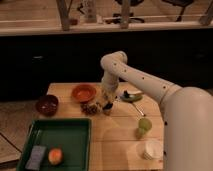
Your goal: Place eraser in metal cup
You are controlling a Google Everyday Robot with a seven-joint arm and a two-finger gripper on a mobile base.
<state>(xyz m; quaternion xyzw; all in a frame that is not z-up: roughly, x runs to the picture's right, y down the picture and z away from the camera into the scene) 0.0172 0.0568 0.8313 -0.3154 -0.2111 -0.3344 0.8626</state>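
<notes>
The small dark grey metal cup [108,110] stands on the wooden table [120,142], just right of a dark clump [90,108]. My gripper [106,103] hangs straight down from the white arm [137,80] and sits right above the cup, almost touching its rim. The gripper's tip is dark against the cup, and I cannot make out an eraser in it or near it. The eraser is not visible anywhere I can name with certainty.
An orange bowl [83,93] and a dark red bowl [46,105] stand at the left. A green tray [75,130] holds a grey-blue block [36,157] and an orange object [55,156]. A light green cup [143,125], a white cup [152,149] and a green-and-dark item [131,96] stand at the right.
</notes>
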